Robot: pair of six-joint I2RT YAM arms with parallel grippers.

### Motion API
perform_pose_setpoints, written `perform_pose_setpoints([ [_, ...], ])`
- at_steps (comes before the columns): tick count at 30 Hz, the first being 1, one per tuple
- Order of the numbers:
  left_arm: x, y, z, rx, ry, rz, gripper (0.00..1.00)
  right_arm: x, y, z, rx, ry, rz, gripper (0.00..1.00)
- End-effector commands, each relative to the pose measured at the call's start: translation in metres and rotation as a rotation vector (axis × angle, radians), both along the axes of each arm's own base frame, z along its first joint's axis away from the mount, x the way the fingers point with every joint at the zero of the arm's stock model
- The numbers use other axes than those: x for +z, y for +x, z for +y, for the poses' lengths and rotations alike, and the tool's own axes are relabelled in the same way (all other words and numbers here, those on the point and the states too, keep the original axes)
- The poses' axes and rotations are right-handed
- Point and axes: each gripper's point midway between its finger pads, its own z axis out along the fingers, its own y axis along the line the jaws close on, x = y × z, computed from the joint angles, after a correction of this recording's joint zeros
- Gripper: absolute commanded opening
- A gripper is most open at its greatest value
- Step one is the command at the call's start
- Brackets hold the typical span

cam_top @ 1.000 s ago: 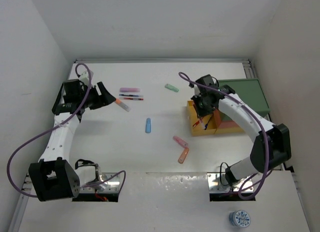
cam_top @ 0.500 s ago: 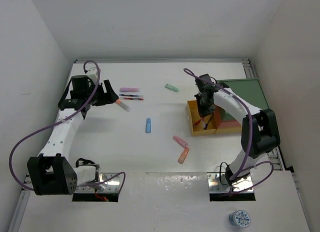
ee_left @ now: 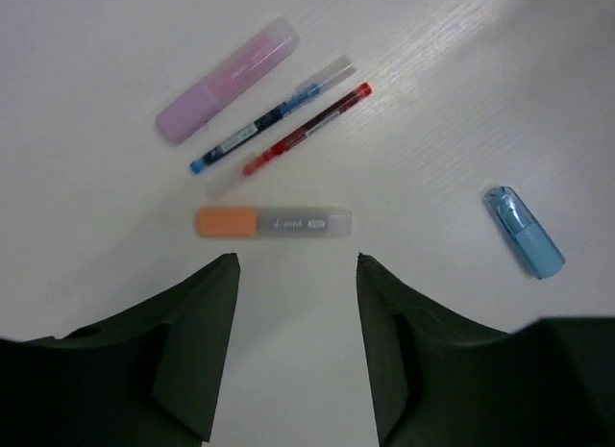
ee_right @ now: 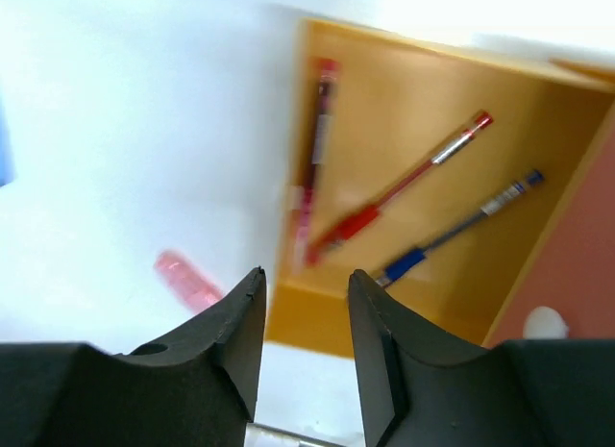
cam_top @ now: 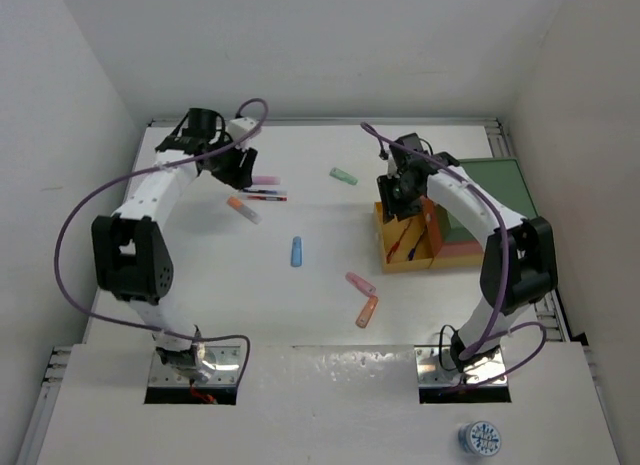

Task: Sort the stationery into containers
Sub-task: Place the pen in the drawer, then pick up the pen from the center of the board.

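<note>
- Count three pens in the yellow tray [ee_right: 413,101]: dark red pen [ee_right: 315,159], bright red pen [ee_right: 399,192], blue pen [ee_right: 461,226]. Log these as sorted.
- See nothing in the showing parts of the red-orange tray [cam_top: 452,251] and green tray [cam_top: 495,180]. Both partly hidden behind the right arm, so cannot confirm empty.
- Right tool [ee_right: 306,284]: above the near wall of the yellow tray, jaws apart, nothing between them. Released.
- Left tool [ee_left: 296,274]: over the far-left cluster, jaws apart and empty, orange marker [ee_left: 274,222] just ahead of the fingertips, not touched.
- Left lying on the surface [cam_top: 200,275]:
  - by the left tool: pale pink marker [ee_left: 228,79], loose blue pen [ee_left: 272,125], loose red pen [ee_left: 307,128], plus the orange marker;
  - mid-surface: blue marker [cam_top: 297,251];
  - toward the far edge: mint green marker [cam_top: 343,175];
  - nearer the arm bases: pink marker [cam_top: 360,283] just beside a second orange marker [cam_top: 367,311].
- Judge progress at roughly a third: pens begun, two pens and all six markers unsorted.
- Judge the loose pens the likely next pick for the left side.
</note>
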Motion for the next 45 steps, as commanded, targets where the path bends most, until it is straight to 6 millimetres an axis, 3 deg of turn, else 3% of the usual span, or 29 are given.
perform_pose_setpoints([
  [1,-0.018,0.009,-0.022,-0.290,0.119,0.015,0.57,0.056,0.009,0.034,0.205,0.148,-0.111,0.39],
  [5,-0.047,0.032,-0.035,-0.365,0.153,0.026,0.39,0.058,0.001,0.032,0.231,0.152,-0.087,0.39],
  [7,-0.049,0.042,-0.042,-0.400,0.171,-0.012,0.33,0.055,-0.002,0.027,0.226,0.145,-0.080,0.39],
  [11,-0.073,0.049,-0.053,-0.481,0.217,0.031,0.26,0.052,-0.005,0.020,0.208,0.142,-0.071,0.39],
  [14,-0.090,0.048,-0.056,-0.514,0.234,0.067,0.26,0.054,-0.003,0.015,0.198,0.140,-0.079,0.39],
  [25,-0.121,0.054,-0.059,-0.536,0.251,0.084,0.30,0.051,-0.004,0.007,0.189,0.122,-0.063,0.39],
  [33,-0.137,0.060,-0.047,-0.524,0.292,0.092,0.32,0.048,-0.006,0.008,0.187,0.125,-0.051,0.39],
  [42,-0.154,0.033,-0.048,-0.575,0.303,0.134,0.32,0.048,-0.007,0.006,0.193,0.114,-0.050,0.39],
  [45,-0.163,0.014,-0.055,-0.602,0.305,0.155,0.32,0.047,-0.009,0.005,0.193,0.115,-0.046,0.39],
])
